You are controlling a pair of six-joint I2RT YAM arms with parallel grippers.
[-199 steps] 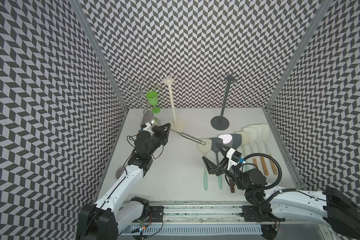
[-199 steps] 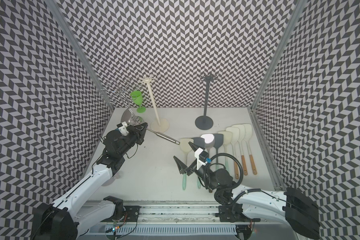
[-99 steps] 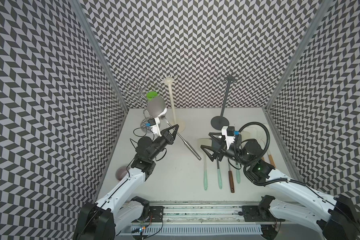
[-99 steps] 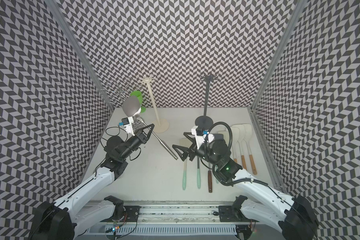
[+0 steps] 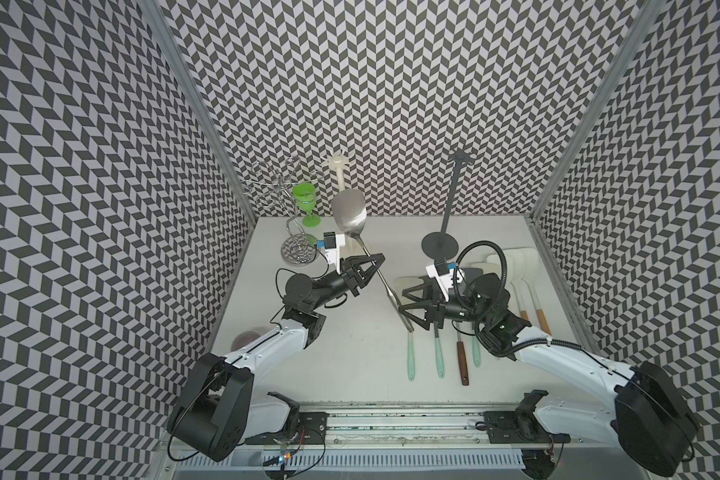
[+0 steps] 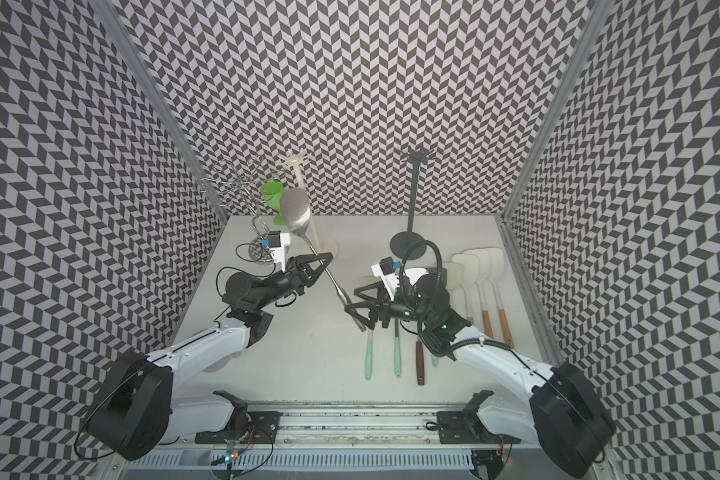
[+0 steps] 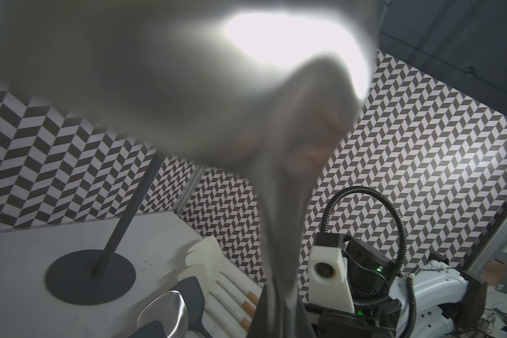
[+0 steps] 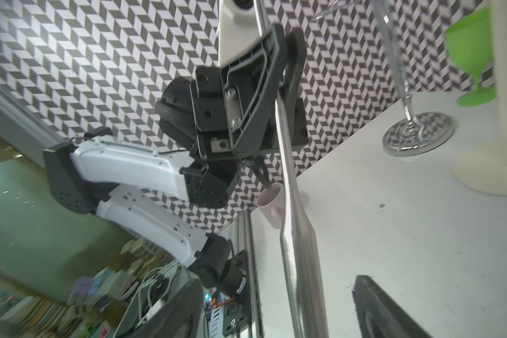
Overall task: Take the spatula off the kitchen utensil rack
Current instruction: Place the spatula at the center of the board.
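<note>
The metal spatula (image 5: 348, 212) (image 6: 295, 210) is in the air, tilted, with its blade up in front of the cream kitchen utensil rack (image 5: 341, 174) and clear of its hooks. My left gripper (image 5: 377, 262) (image 6: 327, 257) is shut on the middle of the shaft; in the left wrist view the blurred spatula (image 7: 281, 234) fills the picture. My right gripper (image 5: 403, 307) (image 6: 352, 301) stands open around the lower end of the handle. In the right wrist view the handle (image 8: 299, 248) runs between my wide-apart fingers (image 8: 381, 307).
A black rack (image 5: 454, 191) stands at the back right. A wire stand (image 5: 296, 249) and a green goblet (image 5: 304, 199) are at the back left. Several spatulas (image 5: 437, 357) lie in a row under the right arm. A pink cup (image 5: 248, 338) sits beneath the left arm.
The left gripper has lifted the spatula from low over the table to blade-up. The right arm rose, swung in to the handle's lower end, and its jaws have narrowed a little.
</note>
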